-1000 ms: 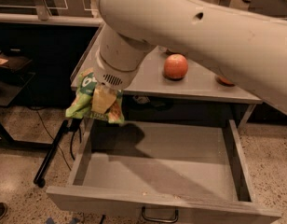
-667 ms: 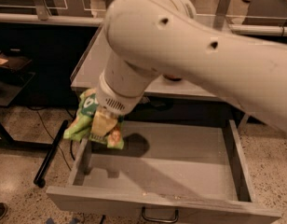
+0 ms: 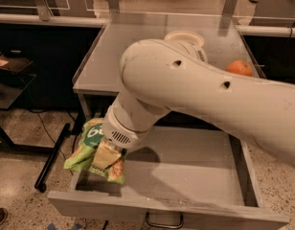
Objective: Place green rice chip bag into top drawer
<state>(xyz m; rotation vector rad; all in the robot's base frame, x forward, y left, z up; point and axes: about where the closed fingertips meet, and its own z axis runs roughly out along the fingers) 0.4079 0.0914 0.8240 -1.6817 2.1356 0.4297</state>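
Since a second ago the bag has been lowered: it was held up near the counter's front left corner and is now carried down below that corner, level with the left end of the open drawer. The arm has also been swung forward, so that much of the counter's front edge is now covered by it.

The gripper is seen at the drawer's left end, below and in front of the counter's front left corner. Its jaws are closed on the bag, with one pale finger pressed flat against the pouch's face. The bag is hung from the grip, crumpled, its lower edge over the drawer's left front part. Its left side appears to lie over or just outside the left wall, and it cannot be told whether the bottom is touched.

The placing is judged to be nearly done: release has not yet been made, and a small shift toward the drawer's middle may be needed first so that the pouch is dropped inside the wall.

Counted: one bag, one drawer pulled out with one handle, one gripper, and one orange near the counter's right edge, half hidden by the arm.
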